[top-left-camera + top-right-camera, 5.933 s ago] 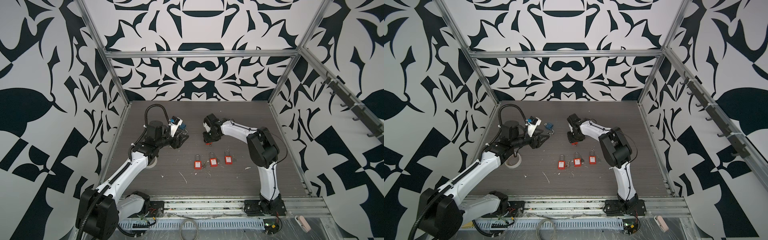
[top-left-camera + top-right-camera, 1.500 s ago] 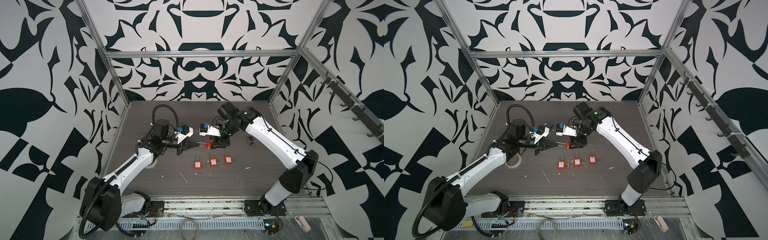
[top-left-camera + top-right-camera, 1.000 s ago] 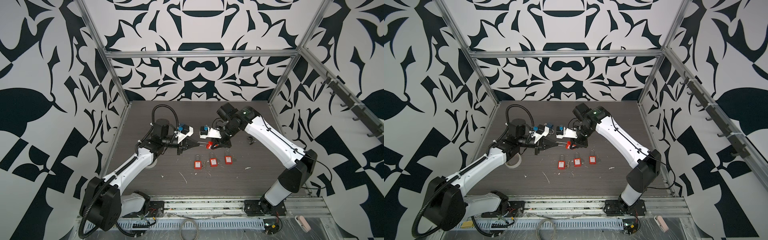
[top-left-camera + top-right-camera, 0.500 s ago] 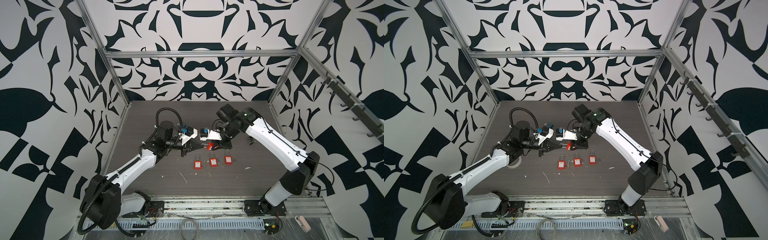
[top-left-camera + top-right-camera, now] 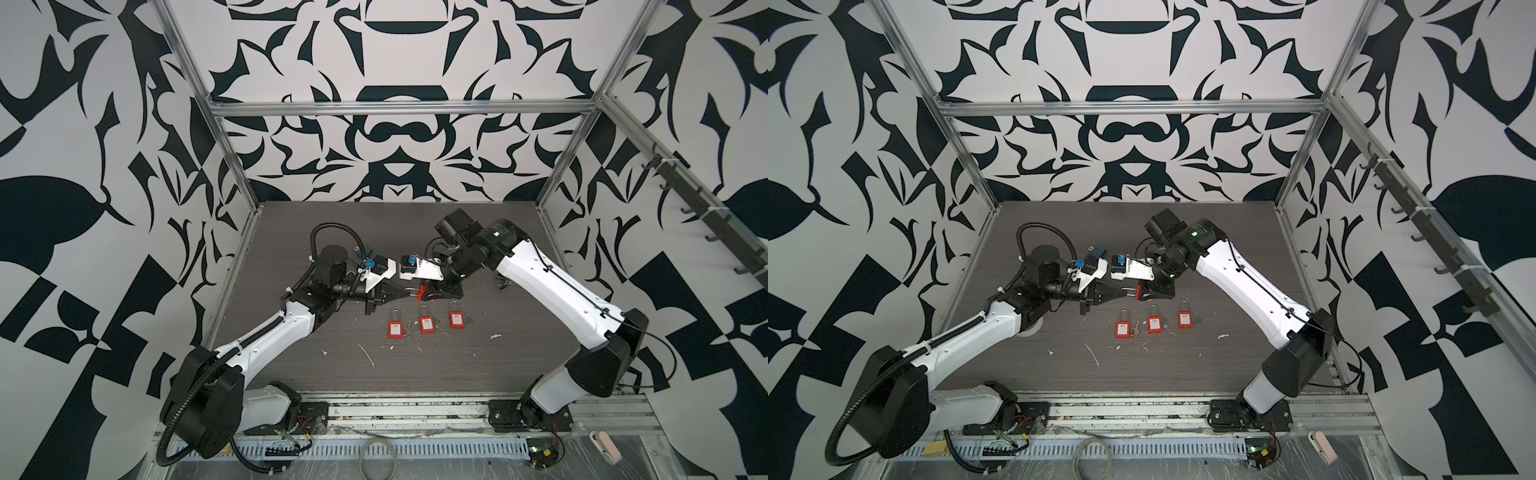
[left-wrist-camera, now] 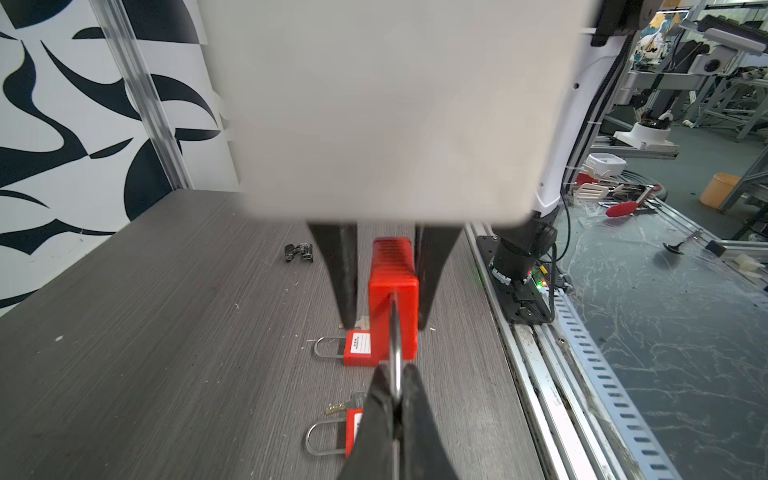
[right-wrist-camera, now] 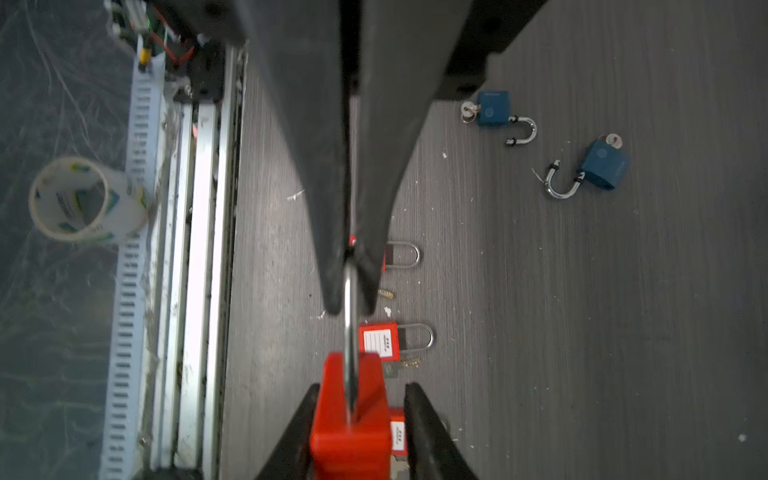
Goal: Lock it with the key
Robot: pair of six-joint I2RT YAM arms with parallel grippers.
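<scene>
Above mid-table, left gripper (image 6: 395,374) clamps padlock (image 6: 384,270) shackle (image 6: 395,332), seemingly; right gripper (image 7: 360,385) gapes around body (image 7: 332,440).

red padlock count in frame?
4. On the table, a row: left padlock, middle padlock, right padlock. Fourth padlock is held up, shackle pinched by left gripper, right gripper jaws open around its body. More may be hidden.
</scene>
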